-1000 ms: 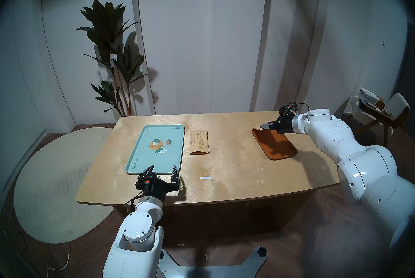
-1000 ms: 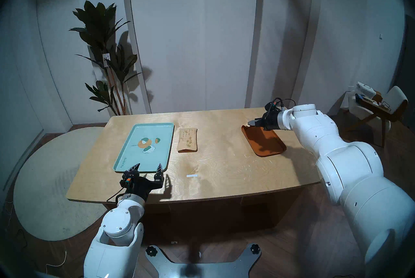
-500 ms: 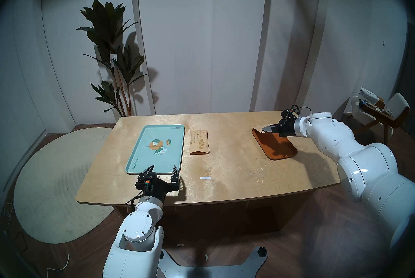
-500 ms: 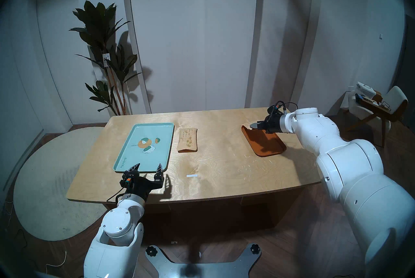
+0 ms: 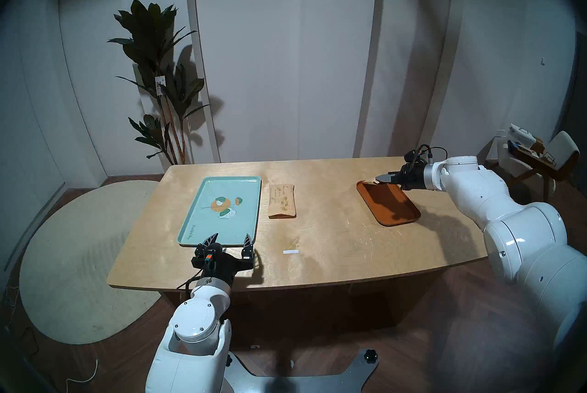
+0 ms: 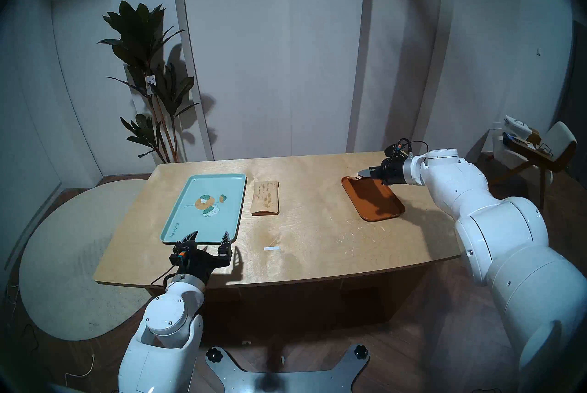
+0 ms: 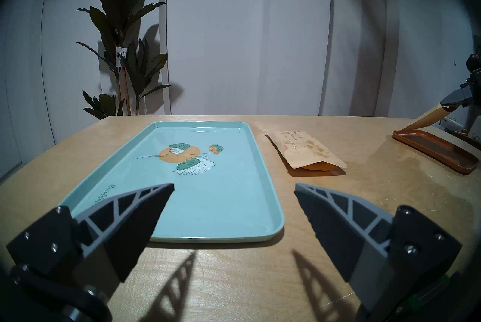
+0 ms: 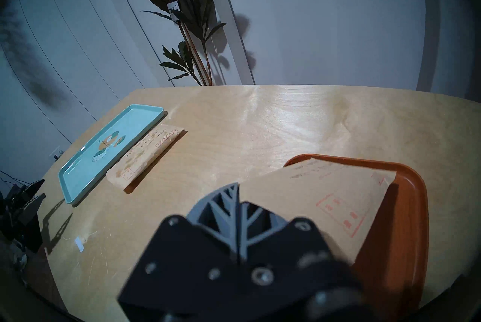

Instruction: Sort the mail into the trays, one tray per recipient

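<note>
A mint-green tray (image 5: 222,211) with an orange-and-green leaf print lies on the left part of the wooden table (image 5: 317,240), nothing in it. At its near short edge hovers the left gripper (image 5: 229,239), jaws spread wide with nothing between them, its fingers (image 7: 135,214) framing the tray's near end in the left wrist view. Just right of that tray, close alongside it, a tan blotched envelope (image 5: 282,200) with handwritten lines lies flat on the table. Nearer the front edge sits a small white tape strip (image 5: 291,252). Further right lies the orange-brown tray (image 5: 389,203) with rounded corners. The paler envelope (image 8: 325,199) slopes over its far end, lower edge down in the tray, upper edge pinched in the right gripper (image 5: 379,178), whose jaws are clamped together on the paper
</note>
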